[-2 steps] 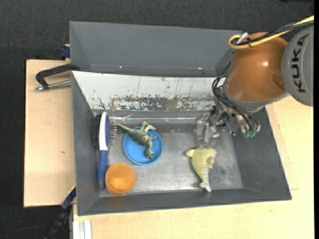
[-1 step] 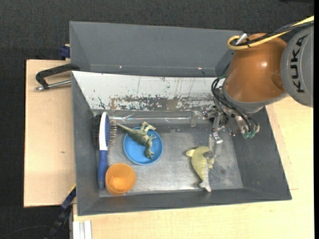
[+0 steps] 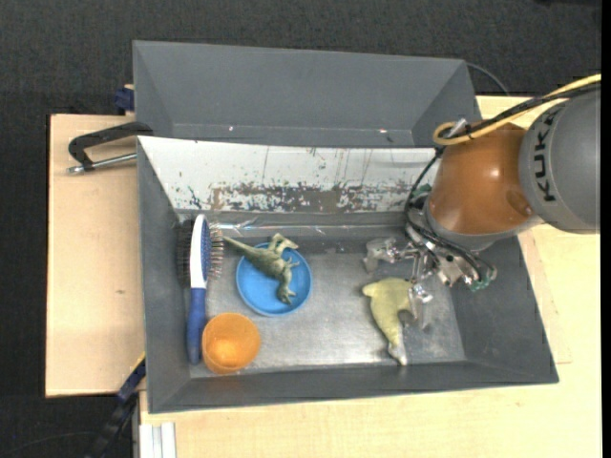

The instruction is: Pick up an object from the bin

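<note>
Pincer (image 3: 417, 294), apart or together not determinable, stands at the right flank of the pale yellow-green toy animal (image 3: 386, 311) on the bin's (image 3: 325, 346) near-right floor; recommend centring over its body before closing.

Left half of the grey metal bin (image 3: 286, 84): a blue-and-white hairbrush (image 3: 199, 275) lies along the left wall, bristles facing right. Beside it, a green toy dinosaur (image 3: 272, 260) lies across a round blue dish (image 3: 253, 292). An orange cup (image 3: 229, 342) sits just beside the brush handle.
</note>
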